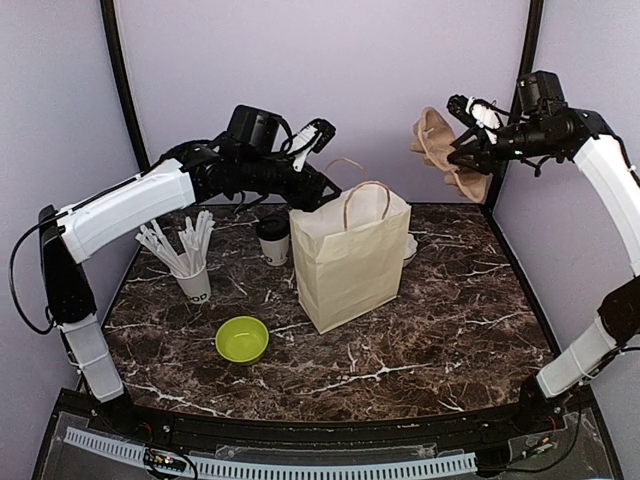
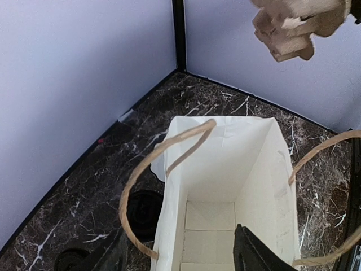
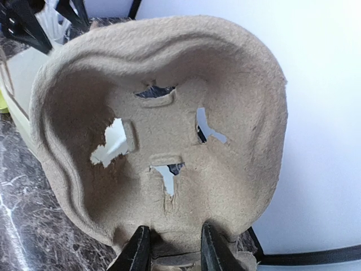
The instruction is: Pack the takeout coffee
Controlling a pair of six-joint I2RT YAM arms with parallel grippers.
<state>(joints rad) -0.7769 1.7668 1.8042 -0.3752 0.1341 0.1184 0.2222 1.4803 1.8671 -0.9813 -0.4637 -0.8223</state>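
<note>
Risk, carrier: the right gripper [image 3: 172, 243] pinches the carrier [image 3: 163, 124] by its middle only. It is bowed and its wells are torn, so it could snag a handle [image 2: 163, 147] or wedge crooked inside the bag [image 1: 350, 260].
Risk, bag: it stands free and looks light, with nothing bracing it. A nudge at the rim could tip it toward the cup [image 1: 272, 240].
Risk, arms: the left gripper [image 2: 183, 254] hangs over the bag mouth, where the carrier would have to pass, so a clash seems likely if both go in together.
Left gripper: fingers apart, holding nothing.
Right gripper: clamped on the carrier, raised near the back right corner, well apart from the bag.
Bag: upright and open. Only its folded floor shows inside — nothing packed yet.
Carrier: no cups seated in it.
Cup: lidded and upright on the table [image 1: 450, 330], just left of the bag. A white shape behind the bag's right edge may be the second one, but it is too hidden to tell.
Straw cup [image 1: 192, 280]: full of straws.
Bowl [image 1: 241, 338]: looks empty.
</note>
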